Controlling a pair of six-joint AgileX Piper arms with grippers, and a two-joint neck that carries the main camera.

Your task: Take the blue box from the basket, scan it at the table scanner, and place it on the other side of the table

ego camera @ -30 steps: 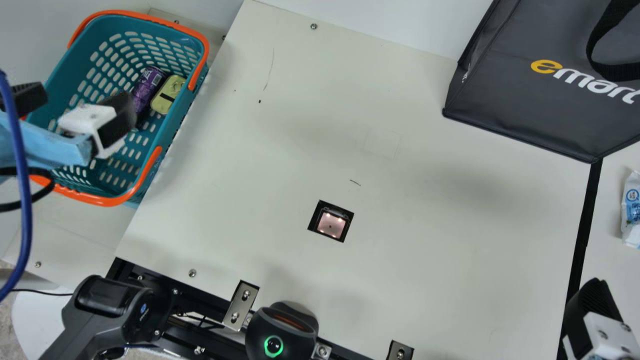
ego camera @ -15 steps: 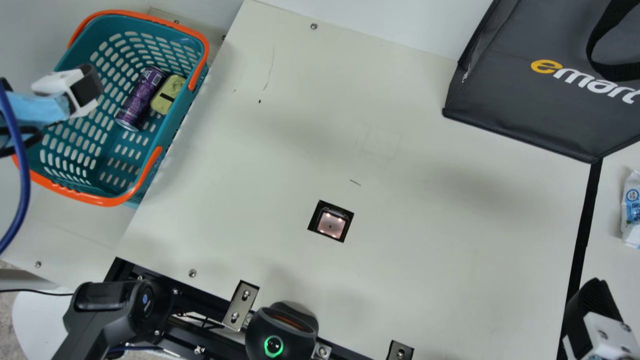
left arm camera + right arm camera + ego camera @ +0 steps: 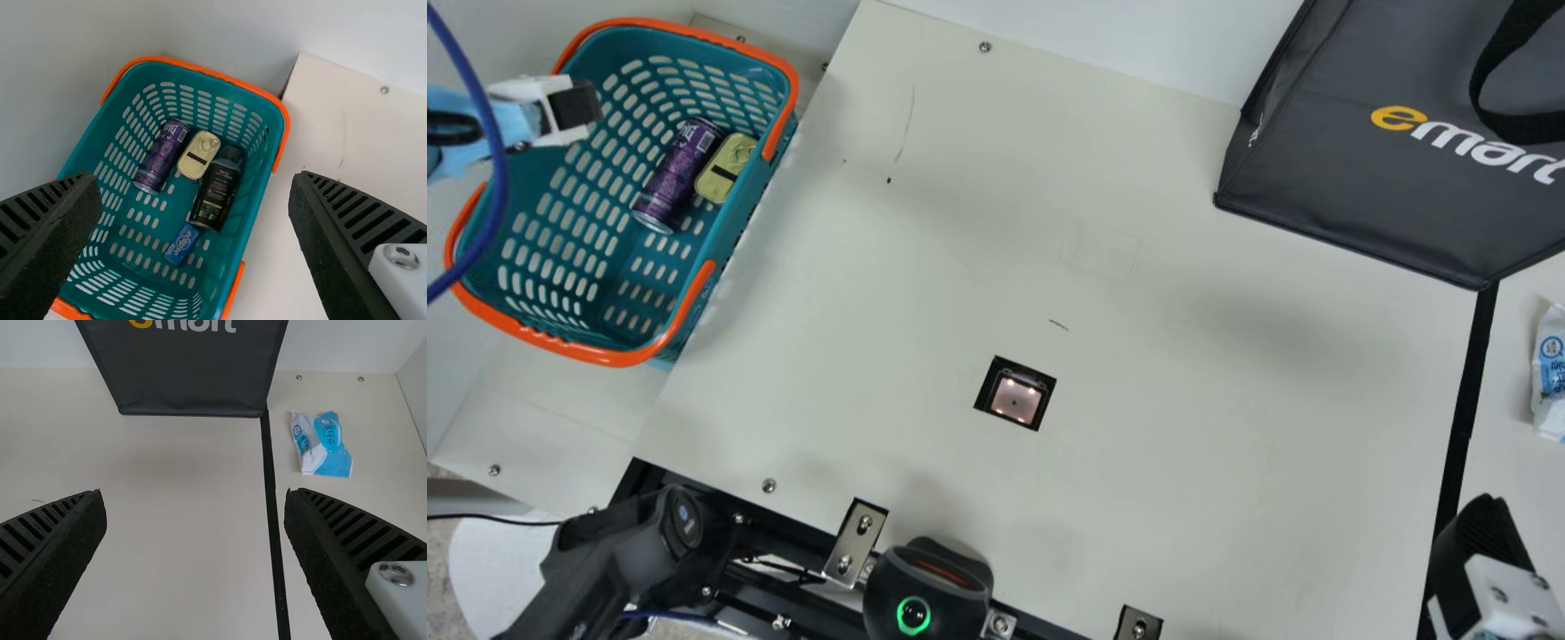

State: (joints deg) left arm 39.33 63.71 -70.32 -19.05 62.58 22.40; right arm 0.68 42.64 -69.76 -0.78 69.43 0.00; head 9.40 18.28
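My left claw (image 3: 195, 181) has moved toward the basket's (image 3: 609, 357) far end, spread, empty, like my right claw (image 3: 193, 499). The box (image 3: 181, 244) lies inside, beside the bottle (image 3: 217, 193); a skewed descent could snag both.

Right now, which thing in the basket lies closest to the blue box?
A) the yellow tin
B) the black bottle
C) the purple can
B: in the basket, the base of the black bottle is right beside the blue box; the purple can and yellow tin lie farther off.
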